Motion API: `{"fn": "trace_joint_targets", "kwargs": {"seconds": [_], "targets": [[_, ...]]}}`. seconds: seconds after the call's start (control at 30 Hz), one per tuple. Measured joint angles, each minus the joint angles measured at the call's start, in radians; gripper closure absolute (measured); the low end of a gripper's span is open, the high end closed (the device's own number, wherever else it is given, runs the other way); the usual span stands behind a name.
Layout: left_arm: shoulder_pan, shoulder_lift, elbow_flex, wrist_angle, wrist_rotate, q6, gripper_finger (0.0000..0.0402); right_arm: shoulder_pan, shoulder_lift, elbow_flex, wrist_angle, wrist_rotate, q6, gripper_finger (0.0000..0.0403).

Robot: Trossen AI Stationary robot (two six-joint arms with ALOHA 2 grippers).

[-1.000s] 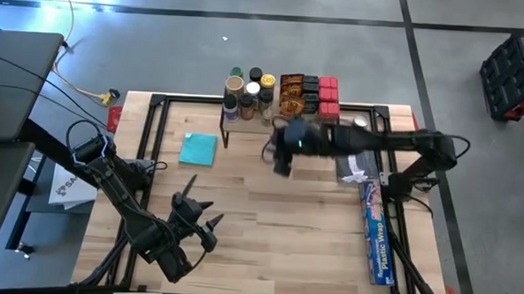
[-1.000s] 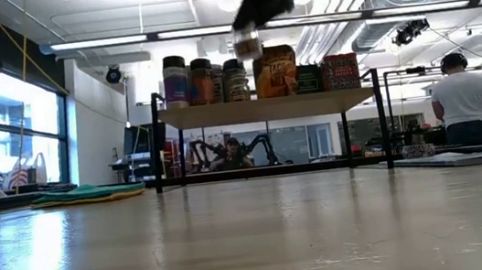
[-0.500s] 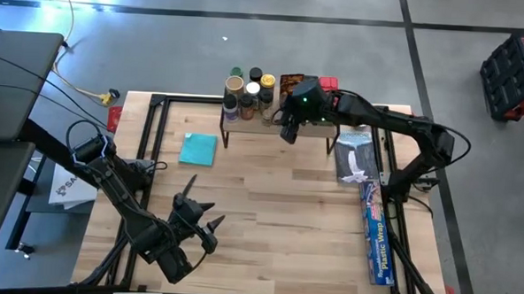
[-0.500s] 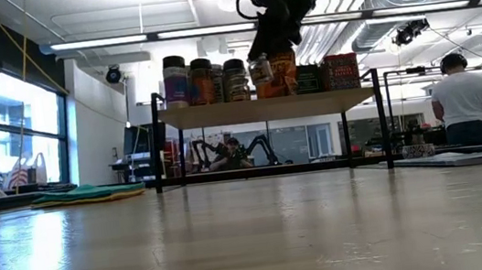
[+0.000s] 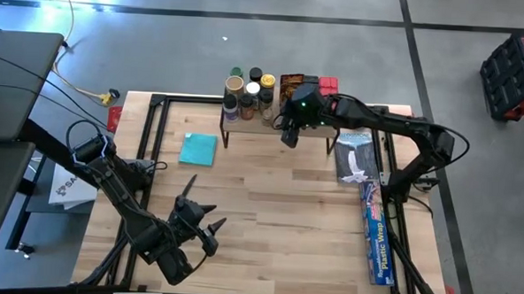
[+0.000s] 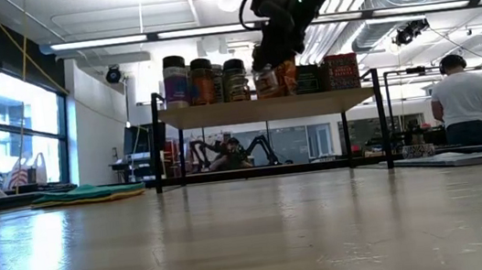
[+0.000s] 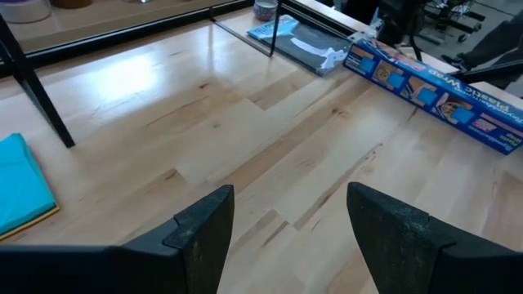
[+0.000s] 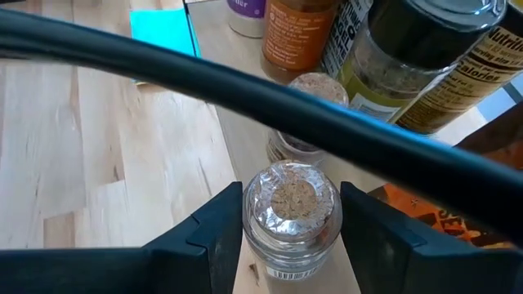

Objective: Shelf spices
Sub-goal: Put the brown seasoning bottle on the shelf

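The right gripper [image 5: 288,133] reaches over the front edge of the shelf [image 6: 265,109], a low rack with a pale wooden top on thin black metal legs at the far side of the table [image 5: 268,209]. Between its dark fingers [image 8: 208,237] stands a small clear glass jar [image 8: 292,214], round, with a crinkled silvery foil top dusted in tan powder and a barcode label low on its side. The fingers sit close against the jar's two sides; whether they press it or stand a hair off I cannot tell, and from table height the jar [image 6: 264,80] appears to rest upright on the shelf top. Beside it the other spices are crowded together: round jars [image 5: 249,91] with tan, white, yellow and dark lids, glossy orange-brown packets [image 5: 291,83] and small red boxes [image 5: 328,82]. In the right wrist view a clear-topped jar [image 8: 310,96] stands just behind the held one, with taller labelled bottles [image 8: 417,57] beyond, and a thick black cable [image 8: 245,82] crosses in front. The left gripper [image 5: 199,217] hovers over bare planks near the table's front, its blunt matte fingers [image 7: 204,233] spread wide and empty. A teal square cloth [image 5: 198,149] lies flat near the shelf's left leg, and a long blue cardboard box [image 5: 377,234] lies along the table's right edge.
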Motion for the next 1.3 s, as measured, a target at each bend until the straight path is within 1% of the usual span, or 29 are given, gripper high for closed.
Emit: {"fn": "trace_joint_targets", "kwargs": {"seconds": [0.33,0.47,0.6,0.67,0.8,0.9,1.03,1.1,1.2,1.3], "targets": [[0.000,0.000,0.000,0.000,0.001,0.000,0.0170,0.000,0.000,-0.008,0.015,0.016,-0.037,0.0226],[0.000,0.000,0.000,0.000,0.002,0.000,0.0170,0.003,0.000,-0.008,0.015,0.015,-0.051,0.0202],[0.000,0.000,0.000,0.000,0.002,0.000,0.0170,0.003,0.000,-0.008,0.015,0.016,-0.030,0.0177],[0.000,0.000,0.000,0.000,0.002,0.000,0.0170,0.008,0.000,-0.008,0.015,0.045,-0.047,0.0174],[0.000,0.000,0.000,0.001,0.002,-0.001,0.0170,0.034,0.000,-0.008,0.035,0.150,-0.098,0.0172],[0.000,0.000,0.000,0.002,0.002,-0.001,0.0170,0.063,-0.006,-0.008,0.063,0.206,-0.136,0.0172],[0.000,0.000,0.000,0.004,0.002,-0.001,0.0170,0.106,-0.018,-0.007,0.085,0.255,-0.184,0.0172],[0.000,0.000,0.000,0.004,0.002,-0.001,0.0170,0.132,-0.022,-0.007,0.083,0.312,-0.185,0.0172],[0.000,0.000,0.000,0.004,0.002,-0.001,0.0170,0.169,-0.037,-0.007,0.045,0.399,-0.174,0.0172],[-0.001,0.000,0.000,0.004,0.008,-0.001,0.0170,0.196,-0.055,-0.006,-0.048,0.411,-0.130,0.0178]]}}
